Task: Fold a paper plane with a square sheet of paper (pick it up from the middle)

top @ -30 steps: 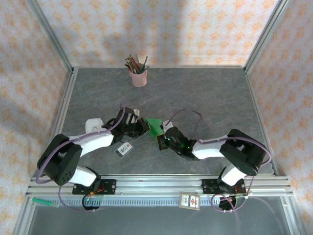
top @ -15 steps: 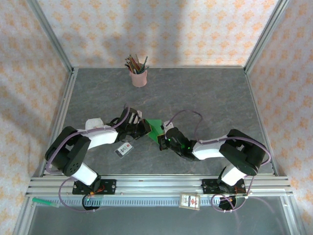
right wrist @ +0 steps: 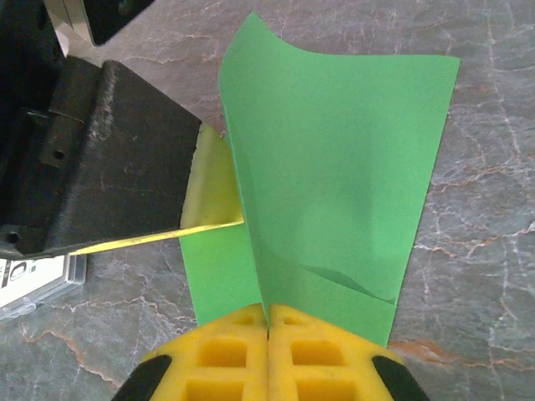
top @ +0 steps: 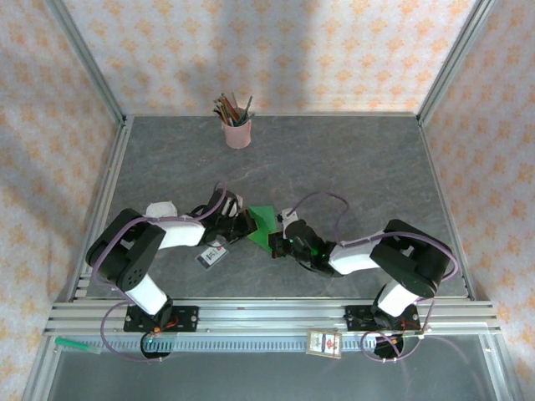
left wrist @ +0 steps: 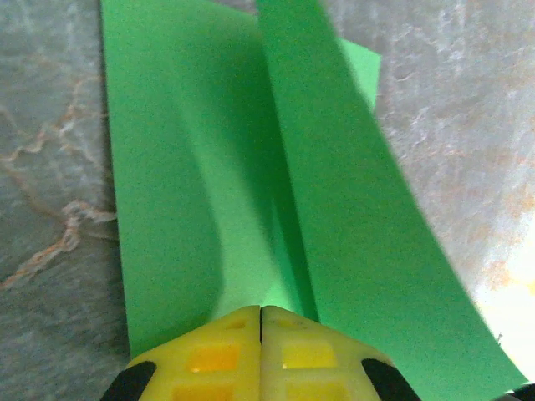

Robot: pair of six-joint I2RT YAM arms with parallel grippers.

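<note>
**Item:** square sheet of paper point(top: 262, 222), bright green, thin. It sits mid-table towards the near side, between the two grippers. It is partly folded: one half lies on the table and the other stands up along a soft bend. A creased flap shows near the right gripper.

**Left gripper** point(left wrist: 261, 321): yellow pads pressed together, pinching the sheet's edge where the bend begins.

**Right gripper** point(right wrist: 267, 319): pads likewise closed on another edge of the sheet, at the foot of the raised half. The left gripper's pad meets the paper just beside it.

**Step, as judged:** a later fold, with the nose already folded and the paper tapering to a dart shape.

**Next move, as judged:** lay the raised half over with its edges matched, then press along the bend to set the crease. With both grips on thin paper, pulling apart could skew or tear it.

**Surroundings:**
- small white dark-bordered card point(top: 212, 255), near the left gripper, apart from the sheet
- pink cup of pencils point(top: 237, 132), well apart at the far side
- grey marbled table point(top: 351, 167)
</note>
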